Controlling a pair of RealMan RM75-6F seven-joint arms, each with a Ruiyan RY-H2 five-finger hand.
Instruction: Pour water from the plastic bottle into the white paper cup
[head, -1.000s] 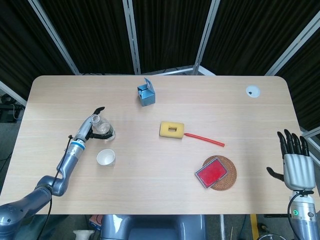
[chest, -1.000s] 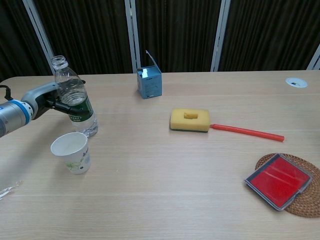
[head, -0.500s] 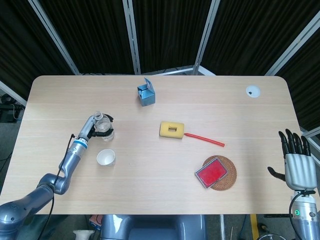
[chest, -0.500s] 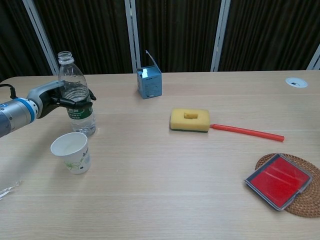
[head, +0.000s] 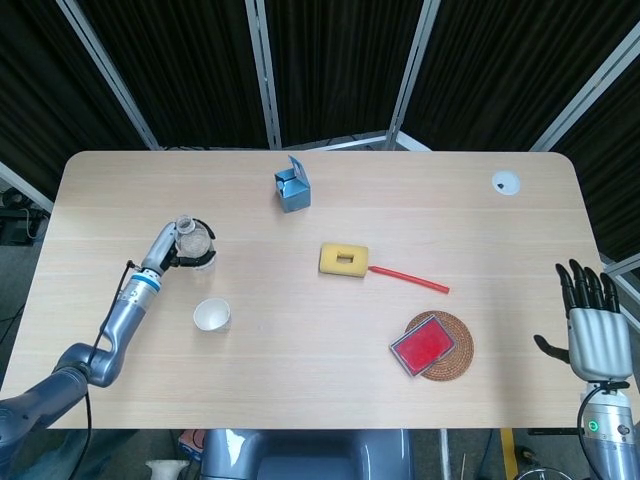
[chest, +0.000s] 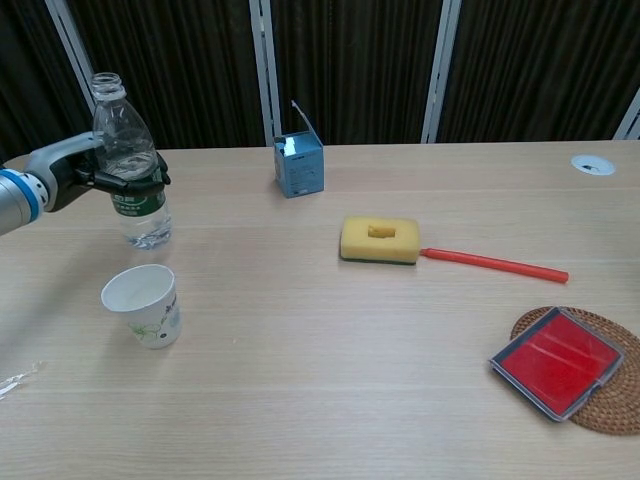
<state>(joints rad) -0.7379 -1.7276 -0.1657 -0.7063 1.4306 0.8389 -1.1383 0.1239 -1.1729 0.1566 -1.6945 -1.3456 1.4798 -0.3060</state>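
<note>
My left hand (chest: 78, 172) (head: 168, 246) grips a clear plastic bottle (chest: 127, 165) (head: 193, 240) with a green label and no cap. The bottle is upright, with its base near the tabletop. A white paper cup (chest: 144, 305) (head: 211, 315) stands upright on the table in front of the bottle, apart from it. My right hand (head: 591, 318) hangs over the table's right end, fingers straight and apart, holding nothing; the chest view does not show it.
A blue open box (chest: 299, 161) stands at the back centre. A yellow sponge (chest: 379, 240) and a red stick (chest: 493, 264) lie mid-table. A red case (chest: 556, 361) rests on a woven coaster (chest: 608, 408) at the front right. A clear wrapper (chest: 10, 383) lies front left.
My left hand has lifted the bottle a little, bringing it from a slight tilt to upright. The right hand has not moved.
</note>
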